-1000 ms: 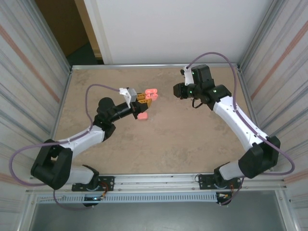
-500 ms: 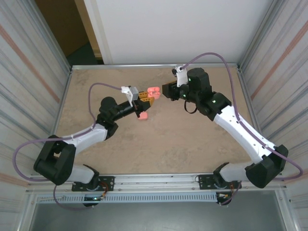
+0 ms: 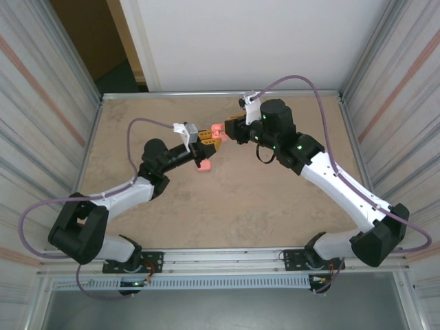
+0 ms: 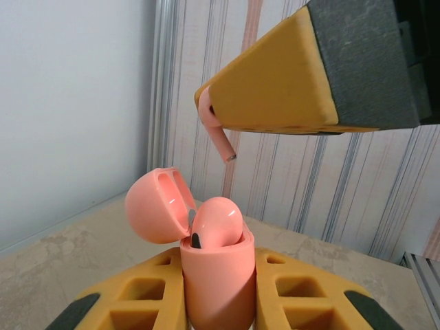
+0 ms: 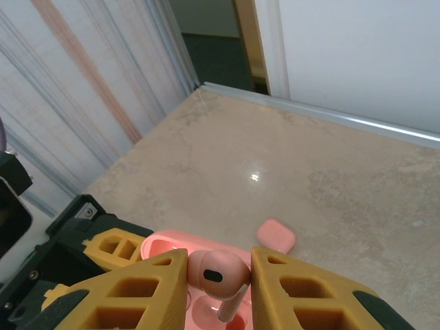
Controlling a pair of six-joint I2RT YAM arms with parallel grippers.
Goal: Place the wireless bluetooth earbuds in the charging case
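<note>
The left pincer (image 3: 206,144) is clamped around the charging case (image 4: 216,275), which is held upright with its lid flipped open. One earbud (image 4: 218,221) is already seated inside. A spare pink case (image 5: 276,235) is lying shut on the counter (image 5: 330,179) nearby. Just above the open case, a second earbud (image 4: 221,143) is pinched stem-down in the right pincer (image 5: 218,265), whose jaws are closed snugly on it.
</note>
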